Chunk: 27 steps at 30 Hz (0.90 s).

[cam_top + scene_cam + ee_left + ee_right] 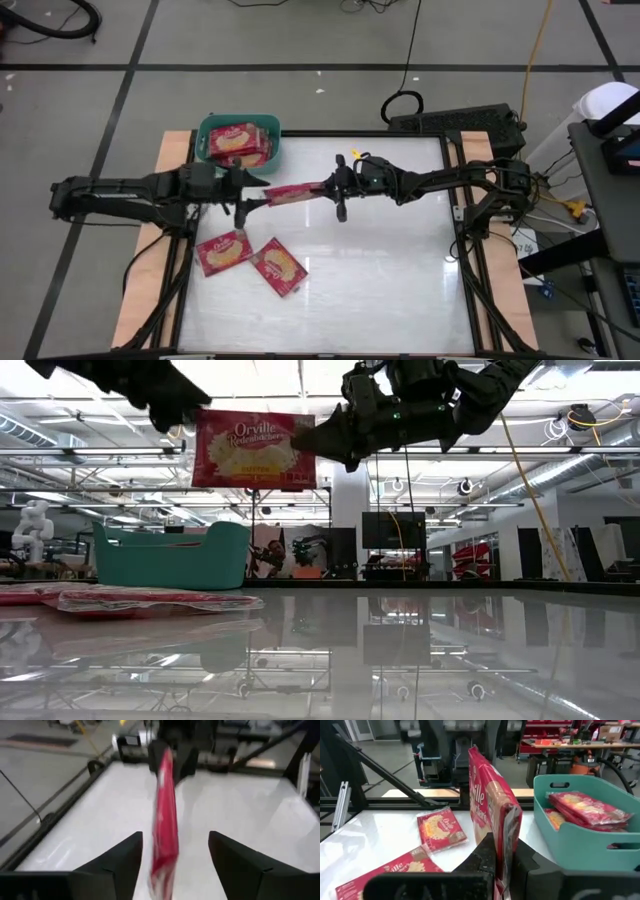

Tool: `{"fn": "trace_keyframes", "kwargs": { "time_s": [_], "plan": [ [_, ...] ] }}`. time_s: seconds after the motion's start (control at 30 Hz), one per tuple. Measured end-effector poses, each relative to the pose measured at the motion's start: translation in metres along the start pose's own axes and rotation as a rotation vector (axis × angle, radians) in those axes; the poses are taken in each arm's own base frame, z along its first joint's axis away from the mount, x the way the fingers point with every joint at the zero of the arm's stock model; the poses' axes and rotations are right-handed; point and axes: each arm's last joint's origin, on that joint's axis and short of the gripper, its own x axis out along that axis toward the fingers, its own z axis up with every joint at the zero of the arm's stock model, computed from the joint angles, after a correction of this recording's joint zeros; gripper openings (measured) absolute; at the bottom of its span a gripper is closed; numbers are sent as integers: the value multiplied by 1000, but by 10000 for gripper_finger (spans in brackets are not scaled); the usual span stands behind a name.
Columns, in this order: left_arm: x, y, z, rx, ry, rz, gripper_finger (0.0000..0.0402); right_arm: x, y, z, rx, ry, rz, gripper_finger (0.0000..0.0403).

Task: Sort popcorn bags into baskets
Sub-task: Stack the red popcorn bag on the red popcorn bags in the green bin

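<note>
Red packet (292,194) is held in the air between both arms, stretched level over the table (400,290) beside the teal bin (238,140) in the high view. In the left wrist view, the left gripper (175,857) fingers are spread around the packet (164,820). In the right wrist view, the right gripper (506,851) is clamped on the packet's edge.
</note>
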Motion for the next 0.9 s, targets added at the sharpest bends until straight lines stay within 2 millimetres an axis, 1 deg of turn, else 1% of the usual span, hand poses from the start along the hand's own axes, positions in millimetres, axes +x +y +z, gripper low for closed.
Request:
{"fn": "trace_keyframes", "kwargs": {
  "time_s": [0.07, 0.13, 0.23, 0.33, 0.43, 0.53, 0.57, 0.63, 0.73, 0.8, 0.9],
  "plan": [
    [8, -1, -3, 18, 33, -9, 237, 0, 0, 1, -6, -12, -1, 9],
    [14, -1, -4, 44, 42, -27, 234, 0, 0, 2, -8, -22, -9, 9],
    [24, 0, -6, 70, 60, -19, 210, 0, -1, 3, -14, -30, -24, 9],
    [28, 4, -5, 98, 54, 2, 163, -1, -3, 3, -19, -35, -31, 9],
    [28, 10, -3, 101, 36, 28, 102, -1, -5, 3, -13, -35, -38, 12],
    [24, 17, -1, 91, 22, 59, 35, -1, -7, 3, -12, -36, -55, 27],
    [23, 19, -1, 88, 22, 72, 22, -1, -7, 4, -10, -37, -83, 34],
    [18, 24, -1, 86, 25, 97, 18, -1, -7, 3, -8, -31, -142, 55],
    [8, 30, 1, 109, 9, 127, 33, -1, -8, 1, -22, -2, -217, 91],
    [0, 35, 0, 118, 15, 156, 35, -2, -9, -2, -24, 26, -260, 113],
    [-14, 44, -2, 106, 28, 221, 22, -2, -9, -7, -25, 84, -292, 140]
  ]
}}
